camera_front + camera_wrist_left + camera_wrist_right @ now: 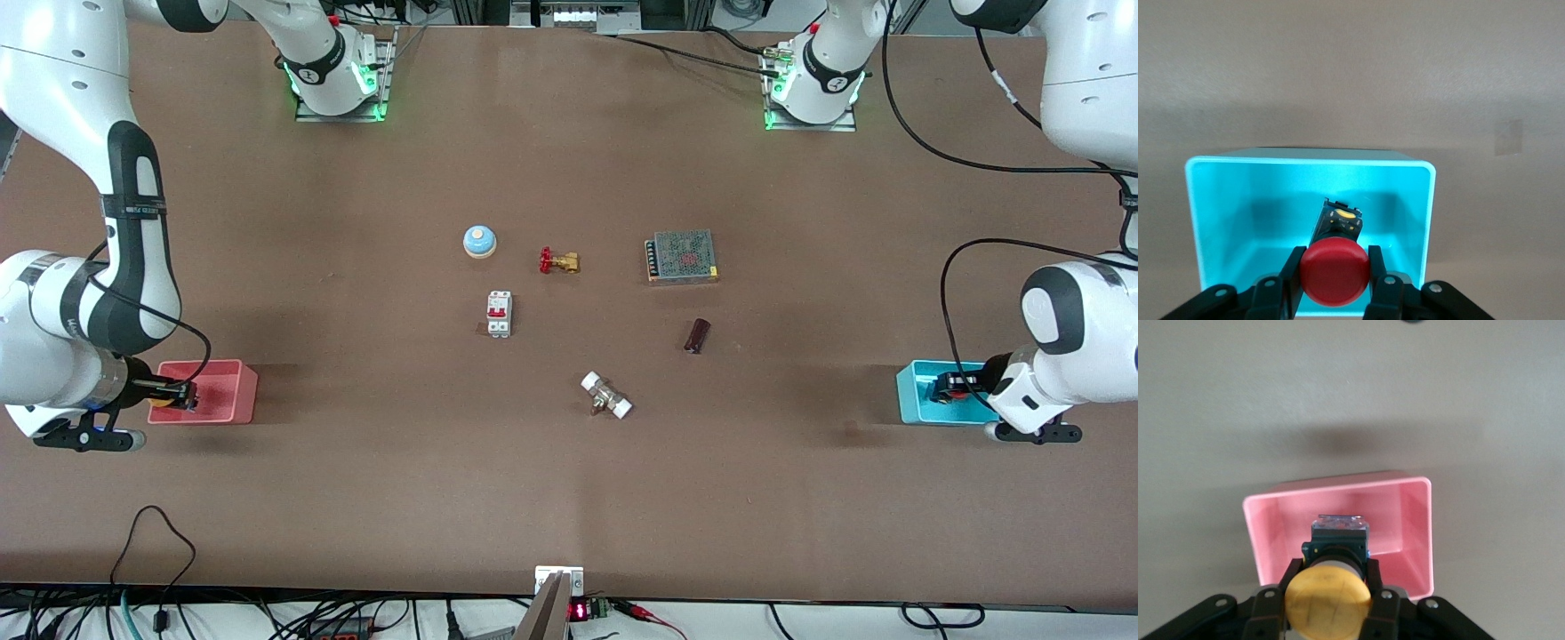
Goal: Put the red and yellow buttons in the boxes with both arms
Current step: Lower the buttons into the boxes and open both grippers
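White-capped fitting [606,396] mid-table, well apart from both boxed hands.

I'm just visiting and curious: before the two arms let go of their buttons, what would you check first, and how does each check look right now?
1. Left gripper shut on the red button: ok.
2. Red button over the cyan box: ok.
3. Right gripper shut on the yellow button: ok.
4. Yellow button over the pink box: ok.
5. Buttons low enough to drop gently: cannot tell.
6. Both boxes otherwise free inside: ok.
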Tool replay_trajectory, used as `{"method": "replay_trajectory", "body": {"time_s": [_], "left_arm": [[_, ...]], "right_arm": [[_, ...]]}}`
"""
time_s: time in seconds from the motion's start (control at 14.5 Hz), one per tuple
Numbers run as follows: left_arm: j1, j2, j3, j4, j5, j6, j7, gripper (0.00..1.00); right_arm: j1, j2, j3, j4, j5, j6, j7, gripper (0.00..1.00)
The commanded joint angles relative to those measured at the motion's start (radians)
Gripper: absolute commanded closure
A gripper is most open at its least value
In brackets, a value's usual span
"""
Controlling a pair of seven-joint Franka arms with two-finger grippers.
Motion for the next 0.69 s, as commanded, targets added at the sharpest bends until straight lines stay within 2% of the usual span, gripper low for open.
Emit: {"method": "replay_trajectory", "body": {"time_s": [0.0, 0.07, 0.21, 0.34, 0.41, 0.48, 0.62], "left_arm": [[0.006, 0.004, -0.003, 0.014, 0.014, -0.002, 0.021, 0.49], [0.005, 0.003, -0.003, 0.014, 0.014, -0.002, 0.02, 0.41], [0.006, 0.001, -0.005, 0.018, 0.002, -0.002, 0.018, 0.36], [0.006, -0.008, -0.005, 0.031, 0.005, -0.002, 0.015, 0.14], [0.002, -0.008, -0.005, 0.076, 0.011, -0.005, 0.009, 0.01], [-0.004, -0.008, -0.005, 0.113, 0.011, -0.016, 0.005, 0.0], [-0.009, -0.034, -0.011, 0.118, 0.013, -0.016, -0.023, 0.0]], "right_arm": [[-0.015, -0.012, 0.016, -0.038, 0.002, -0.006, -0.011, 0.65], [-0.013, -0.011, 0.016, -0.044, 0.005, -0.006, -0.011, 0.65], [-0.012, -0.012, 0.016, -0.056, 0.005, -0.008, -0.011, 0.65], [-0.013, -0.009, 0.016, -0.064, 0.005, -0.006, -0.011, 0.65], [-0.013, -0.007, 0.016, -0.069, 0.005, 0.003, -0.011, 0.65], [-0.013, 0.0, 0.016, -0.069, 0.007, 0.007, -0.011, 0.65], [-0.015, 0.002, 0.017, -0.069, 0.007, 0.009, -0.013, 0.65]]}}
